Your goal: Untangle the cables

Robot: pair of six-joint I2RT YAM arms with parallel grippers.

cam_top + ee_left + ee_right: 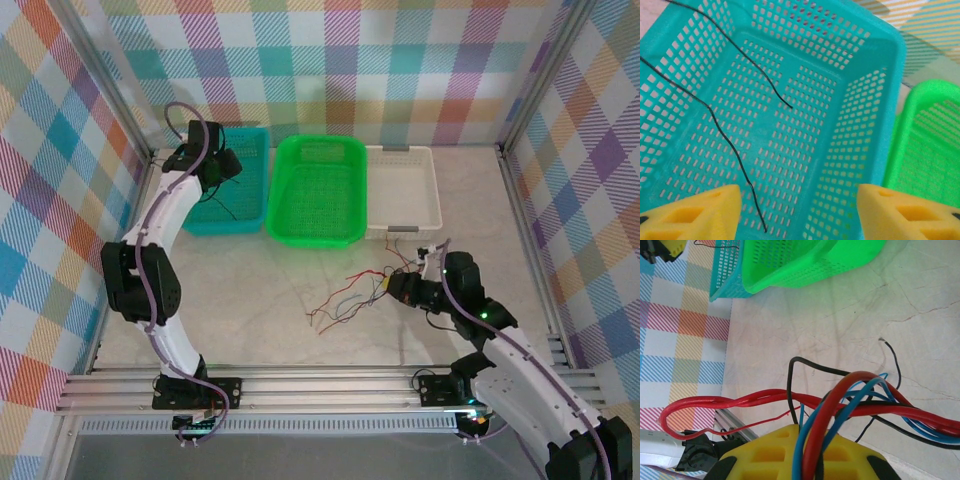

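Your right fingers point(770, 455) are clenched on the cables point(850, 385), with red, blue and black strands bunched over the yellow pad. From that grip the loose ends of the bundle trail left across the pale, veined tabletop point(250, 290), near the front of the green basket point(320, 140). Your left fingers point(695, 212) are released and spread wide above the teal basket point(880, 100). There a thin black cable point(725, 135) lies on the mesh floor, its strands running up one side wall. Teal basket, green basket and white tray point(405, 190) sit in a row along the back of the tabletop.
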